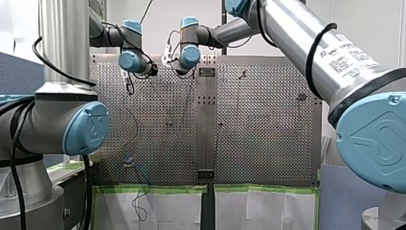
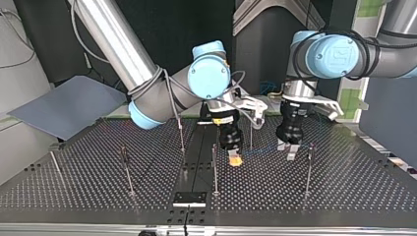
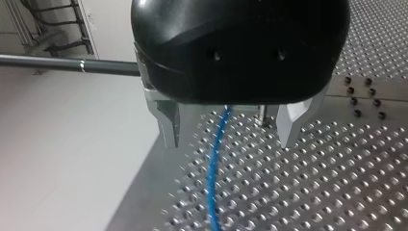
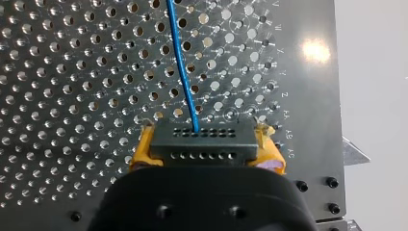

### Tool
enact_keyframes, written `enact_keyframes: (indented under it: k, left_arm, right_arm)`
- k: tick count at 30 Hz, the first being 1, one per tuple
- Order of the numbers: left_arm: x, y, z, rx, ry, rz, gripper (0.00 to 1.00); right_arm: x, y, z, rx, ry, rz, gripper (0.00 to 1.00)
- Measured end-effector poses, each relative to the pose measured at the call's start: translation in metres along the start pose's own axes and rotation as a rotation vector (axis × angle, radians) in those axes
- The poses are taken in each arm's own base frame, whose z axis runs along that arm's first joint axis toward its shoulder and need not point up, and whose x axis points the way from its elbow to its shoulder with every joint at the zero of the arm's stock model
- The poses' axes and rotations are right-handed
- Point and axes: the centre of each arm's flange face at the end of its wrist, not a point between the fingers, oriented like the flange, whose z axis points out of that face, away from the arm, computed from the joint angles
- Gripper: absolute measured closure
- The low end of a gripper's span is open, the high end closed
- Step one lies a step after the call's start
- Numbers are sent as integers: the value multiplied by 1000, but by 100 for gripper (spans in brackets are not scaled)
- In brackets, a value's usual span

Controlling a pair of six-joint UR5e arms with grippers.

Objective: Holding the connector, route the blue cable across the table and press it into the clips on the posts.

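My right gripper [image 4: 206,153] has its yellow pads [image 4: 142,150] shut on a black connector [image 4: 202,139]. The blue cable [image 4: 182,62] leaves the connector and runs ahead over the perforated table. In the top view this gripper [image 2: 236,160] hovers low near the table's middle. My left gripper [image 3: 230,134] stands open, and the blue cable [image 3: 214,168] passes above the table through the gap between its metal fingers [image 3: 168,126], untouched. In the top view my left gripper [image 2: 290,150] hangs to the right of the other, with a faint line of cable [image 2: 260,149] between them.
Thin upright posts stand on the table: one [image 2: 215,169] just in front of my right gripper, one [image 2: 309,169] beside my left gripper, others [image 2: 127,169] further to the top view's left. A black plate [image 2: 190,198] sits at the near edge. Loose cable [image 1: 139,191] hangs off the table.
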Motion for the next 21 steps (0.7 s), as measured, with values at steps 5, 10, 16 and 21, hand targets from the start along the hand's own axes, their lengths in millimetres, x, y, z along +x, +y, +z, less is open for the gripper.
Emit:
enact_keyframes:
  k: [5, 10, 16, 21]
  left_arm:
    - [17, 2, 11, -14, 21, 15, 0]
    - [23, 4, 14, -41, 24, 29, 8]
    - [24, 3, 14, -57, 21, 22, 75]
    - [24, 3, 13, -76, 16, 13, 100]
  right_arm:
    - [0, 0, 0, 0, -1, 0, 100]
    - [0, 0, 0, 1, -3, -1, 100]
    - [-1, -2, -1, 3, -5, -1, 100]
    - [-2, -3, -2, 5, -7, -2, 100]
